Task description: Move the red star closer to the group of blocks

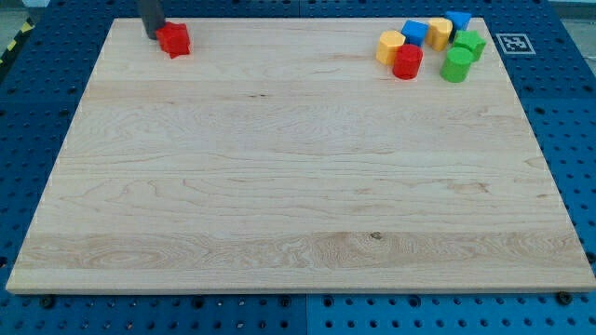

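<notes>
tip: my tip (pixel 152 34) sits at the view's top left, touching or just beside the left side of the red star (pixel 173 39)
pincer: none on this rig — just the rod, so nothing to open or close
red star: top-left corner of the wooden board (pixel 298 205), close to the top edge
group: top right of the board, well apart from the star — yellow block (pixel 390 46), red cylinder (pixel 407 61), blue block (pixel 414 32), second yellow block (pixel 439 33), second blue block (pixel 457 20), green block (pixel 469 43), green cylinder (pixel 455 65), all packed close together
done: as I judge it, only the approach; tip is on the side away from the group, which suits a push toward the view's right
left: nearly the whole trip, since the star is most of the board's width away from the group
risk: star is near the top edge, so the push line probably needs to stay level or it slides off the board
</notes>
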### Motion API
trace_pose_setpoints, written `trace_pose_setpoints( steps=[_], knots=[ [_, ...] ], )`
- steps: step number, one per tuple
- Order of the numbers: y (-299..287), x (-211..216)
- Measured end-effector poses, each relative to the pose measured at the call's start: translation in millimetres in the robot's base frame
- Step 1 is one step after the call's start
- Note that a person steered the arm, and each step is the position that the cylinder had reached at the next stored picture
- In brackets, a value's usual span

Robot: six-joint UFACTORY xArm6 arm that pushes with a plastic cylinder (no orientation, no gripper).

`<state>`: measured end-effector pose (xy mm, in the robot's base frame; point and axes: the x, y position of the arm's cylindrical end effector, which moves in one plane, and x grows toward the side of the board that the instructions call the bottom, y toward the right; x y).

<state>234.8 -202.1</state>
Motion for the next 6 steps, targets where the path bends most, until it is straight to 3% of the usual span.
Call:
trace_pose_setpoints(
  steps=[2, 6],
  knots=[
    [69.3, 42.9],
    [112.9, 184.0]
  ],
)
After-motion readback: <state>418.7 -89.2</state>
